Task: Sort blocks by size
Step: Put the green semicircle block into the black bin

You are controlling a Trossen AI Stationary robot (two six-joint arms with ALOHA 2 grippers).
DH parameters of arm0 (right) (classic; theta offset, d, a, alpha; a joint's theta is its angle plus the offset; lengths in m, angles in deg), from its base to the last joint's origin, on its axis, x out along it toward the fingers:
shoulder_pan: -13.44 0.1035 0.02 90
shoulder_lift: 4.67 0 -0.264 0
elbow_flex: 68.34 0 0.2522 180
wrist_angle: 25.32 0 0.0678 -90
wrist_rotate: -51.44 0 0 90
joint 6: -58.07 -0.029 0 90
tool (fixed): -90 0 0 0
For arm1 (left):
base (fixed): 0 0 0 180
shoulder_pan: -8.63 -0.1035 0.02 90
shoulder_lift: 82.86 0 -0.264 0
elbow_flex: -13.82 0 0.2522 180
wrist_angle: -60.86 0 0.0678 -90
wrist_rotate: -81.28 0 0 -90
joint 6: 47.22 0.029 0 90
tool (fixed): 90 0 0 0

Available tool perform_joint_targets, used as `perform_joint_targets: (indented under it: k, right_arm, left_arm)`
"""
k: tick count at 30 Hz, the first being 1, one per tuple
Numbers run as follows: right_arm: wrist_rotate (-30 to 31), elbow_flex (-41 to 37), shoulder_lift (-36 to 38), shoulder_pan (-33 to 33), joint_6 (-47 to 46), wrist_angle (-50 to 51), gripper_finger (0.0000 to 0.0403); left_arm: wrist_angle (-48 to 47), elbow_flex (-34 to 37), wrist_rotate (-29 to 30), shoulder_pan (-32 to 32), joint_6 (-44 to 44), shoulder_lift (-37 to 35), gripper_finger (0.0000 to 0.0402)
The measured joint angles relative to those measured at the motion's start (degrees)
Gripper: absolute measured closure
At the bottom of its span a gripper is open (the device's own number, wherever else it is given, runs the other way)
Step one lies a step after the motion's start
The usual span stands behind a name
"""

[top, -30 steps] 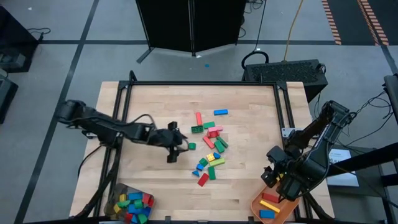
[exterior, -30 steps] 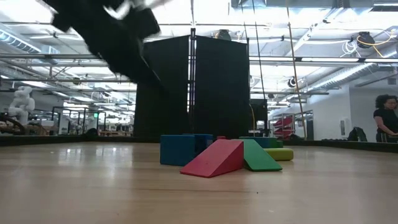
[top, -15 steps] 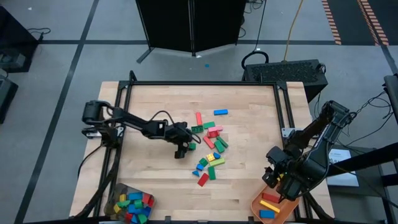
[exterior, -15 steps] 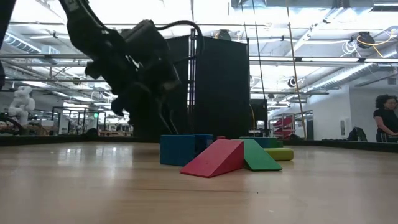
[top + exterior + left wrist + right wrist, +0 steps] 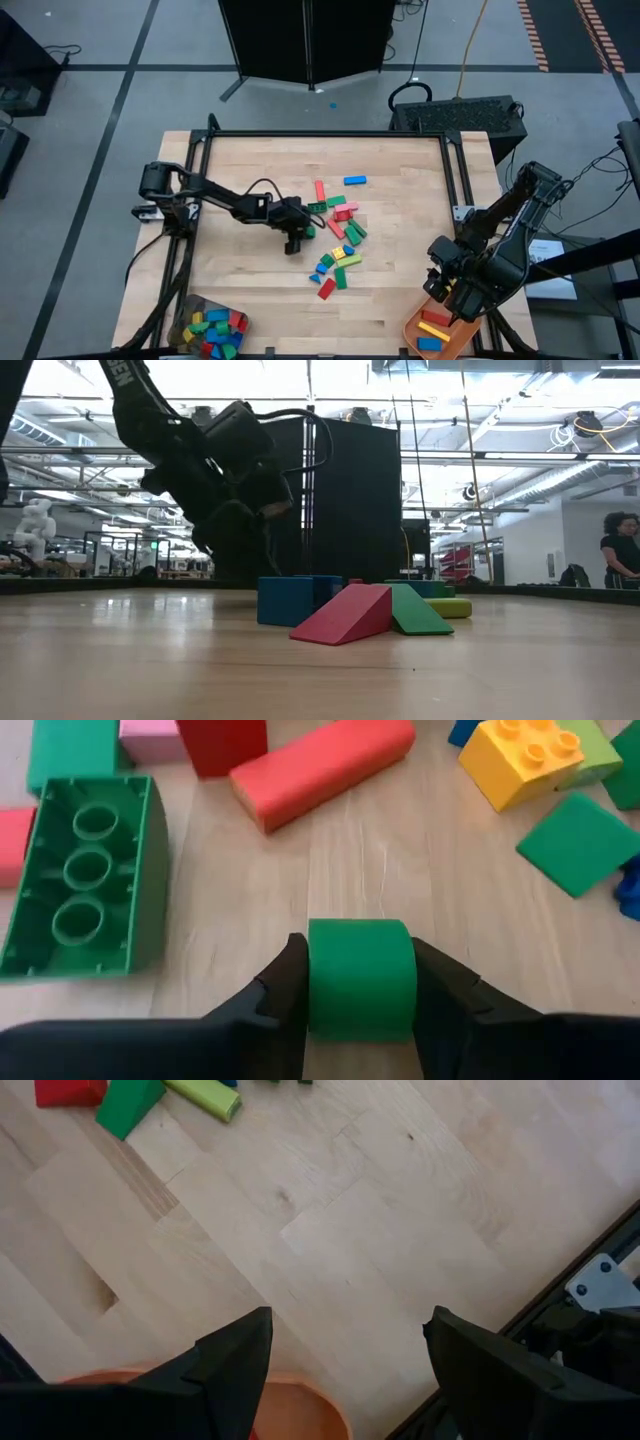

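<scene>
High view: the left claw point(image 5: 296, 237) sits at the near-left edge of the scattered blocks point(image 5: 338, 232) on the counter point(image 5: 400, 290). The right claw point(image 5: 447, 290) hangs spread above the orange tray point(image 5: 415, 327), well apart from the blocks.

Left wrist view: both fingers point(image 5: 278, 988) pinch a small green block point(image 5: 360, 978). A long red block point(image 5: 85, 875) lies just ahead.

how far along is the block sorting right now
Partly done. Short blocks already fill the grey container and a few long ones lie in the orange tray. In hand: the left pincer is shut on a small green block at the pile's edge. Left: a pile of mixed blocks mid-table. The right pincer hangs open over the tray.
</scene>
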Motion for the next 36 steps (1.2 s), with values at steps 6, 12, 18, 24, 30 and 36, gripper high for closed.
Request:
perform_joint_targets:
  k: [6, 12, 18, 24, 30, 36]
  right_arm:
    - [0.14, 0.00, 0.01, 0.00, -0.18, 0.03, 0.0147]
    - [0.20, 0.02, 0.00, 0.00, -0.61, -0.01, 0.0147]
    - [0.22, 0.02, 0.00, -0.28, -0.67, 0.03, 0.0147]
    - [0.45, 0.02, -0.01, -1.18, -0.79, -0.14, 0.0147]
    - [0.63, 0.02, -0.01, -2.29, -2.53, -0.68, 0.0147]
    - [0.59, 0.02, -0.01, -2.58, -3.89, -2.21, 0.0147]
  left_arm:
    - [-2.72, 0.20, -0.62, 2.15, -5.29, -10.80, 0.0282]
    - [-10.89, -0.39, -1.45, 10.48, -10.20, -26.94, 0.0282]
    - [-25.02, -0.31, -0.06, 27.16, -24.03, -40.26, 0.0282]
    - [-29.18, -0.27, 7.29, 47.06, -42.60, -41.70, 0.0282]
    - [-27.93, -0.27, 11.28, 59.97, -54.23, -35.63, 0.0282]
    - [-26.72, -0.27, 10.74, 65.40, -57.86, -30.08, 0.0282]
